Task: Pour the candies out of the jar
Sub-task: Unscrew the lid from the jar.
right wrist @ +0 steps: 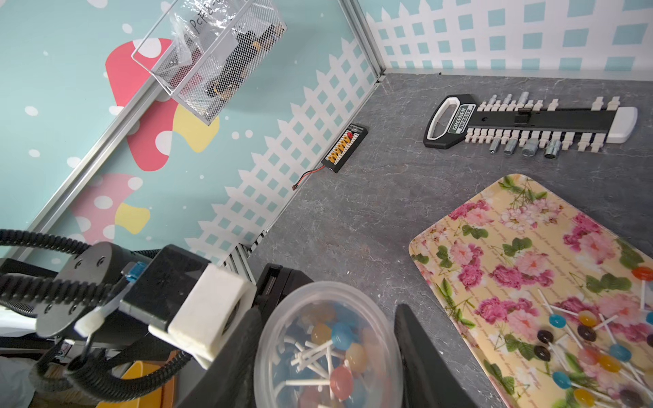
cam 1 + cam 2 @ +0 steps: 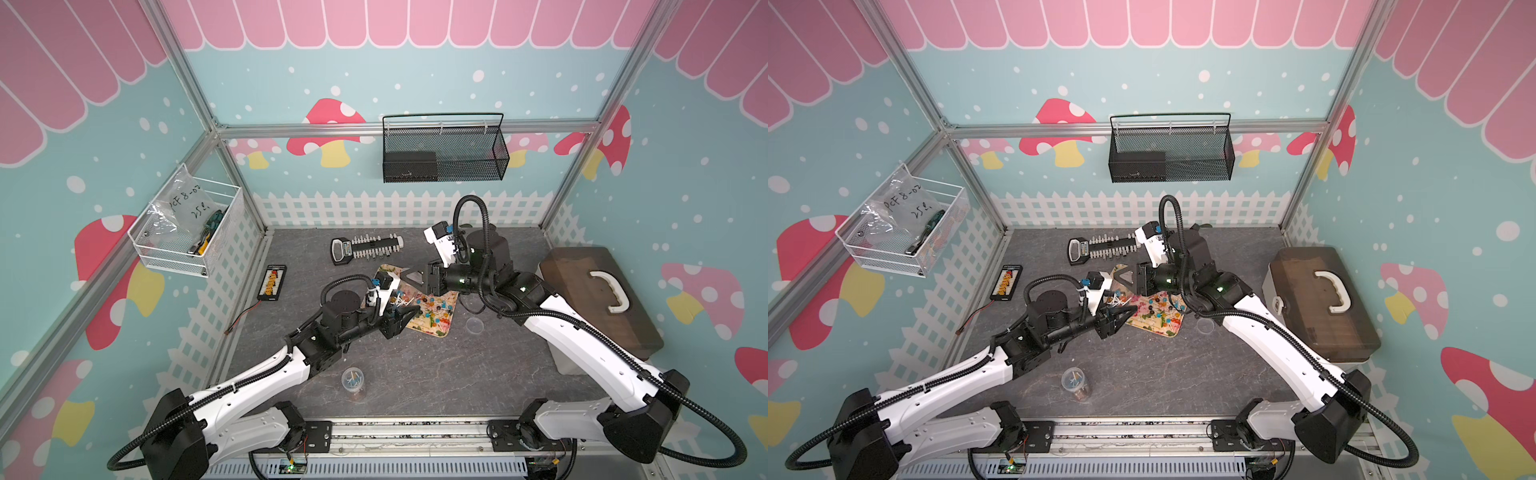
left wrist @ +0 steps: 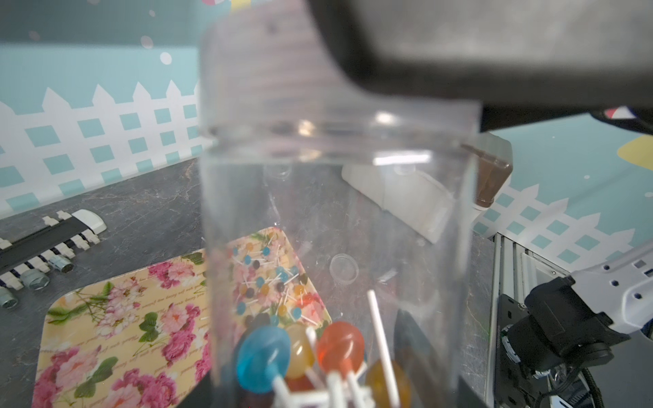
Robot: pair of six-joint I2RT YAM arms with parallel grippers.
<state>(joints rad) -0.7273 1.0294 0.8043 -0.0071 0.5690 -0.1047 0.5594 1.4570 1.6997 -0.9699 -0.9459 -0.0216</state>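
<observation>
Has the clear jar [image 1: 328,349], candies [image 3: 263,356] inside, between right jaws, beside the floral tray [image 1: 512,247] at the tabletop's [image 1: 353,219] middle; cannot tell right jaws' state, open or closed; left jaws still closing.

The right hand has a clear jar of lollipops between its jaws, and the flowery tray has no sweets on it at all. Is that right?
Not quite. The right hand does have the clear jar of lollipops between its jaws, though whether they are closed on it can't be told, but the flowery tray is not bare: many lollipops lie scattered on it, as the right wrist view shows.
</observation>
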